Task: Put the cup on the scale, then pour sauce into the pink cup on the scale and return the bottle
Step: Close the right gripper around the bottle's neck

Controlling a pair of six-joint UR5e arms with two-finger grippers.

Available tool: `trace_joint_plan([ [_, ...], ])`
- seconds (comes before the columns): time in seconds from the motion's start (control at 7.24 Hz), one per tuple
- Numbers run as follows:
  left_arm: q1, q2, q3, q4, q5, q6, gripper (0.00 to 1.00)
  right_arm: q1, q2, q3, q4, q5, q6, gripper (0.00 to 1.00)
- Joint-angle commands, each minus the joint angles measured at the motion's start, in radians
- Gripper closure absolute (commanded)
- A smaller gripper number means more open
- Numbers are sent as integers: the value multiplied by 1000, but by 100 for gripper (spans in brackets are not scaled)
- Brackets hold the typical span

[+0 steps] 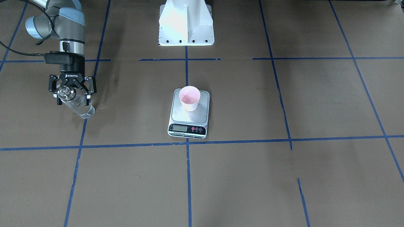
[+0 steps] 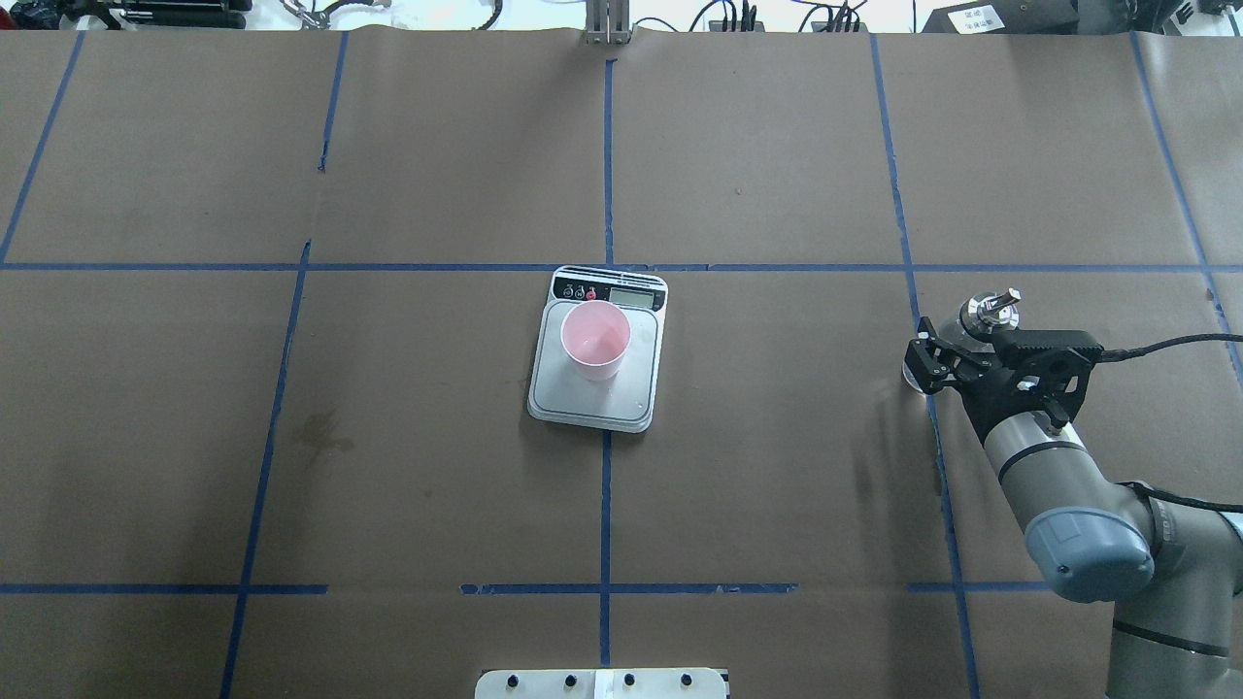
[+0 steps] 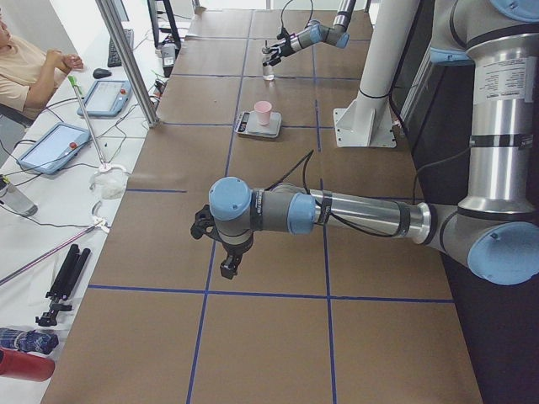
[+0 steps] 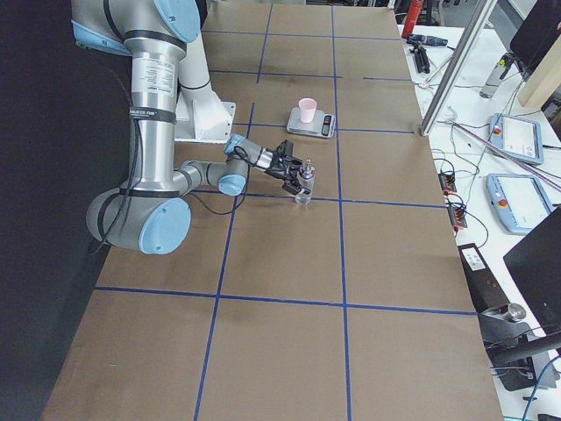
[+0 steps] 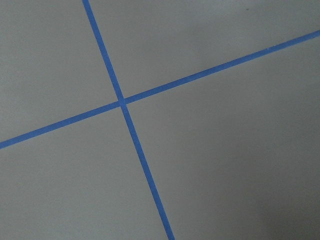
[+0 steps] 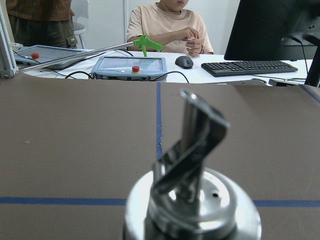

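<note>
The pink cup stands upright on the scale's steel platform at mid-table, and also shows in the overhead view. The clear glass bottle with its silver spout cap stands upright at the table's right side, on or just above the paper. My right gripper reaches in level and is open around the bottle's upper body, one finger on each side. The right wrist view shows the cap close up. My left gripper hangs over bare paper far from the scale; I cannot tell its state.
The white robot base stands behind the scale. Blue tape lines grid the brown paper. Beyond the far edge are a person, tablets and a keyboard. An aluminium post stands at that edge.
</note>
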Motion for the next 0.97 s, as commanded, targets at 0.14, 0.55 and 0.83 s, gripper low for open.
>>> trace_joint_plan([
  [0.14, 0, 3, 0, 0, 0, 1, 0, -2, 2, 1, 1, -23, 2, 95],
  [0.55, 0, 3, 0, 0, 0, 1, 0, 0, 15, 8, 1, -52, -3, 100],
  [0.83, 0, 3, 1, 0, 9, 1, 0, 2, 18, 20, 2, -54, -61, 100],
])
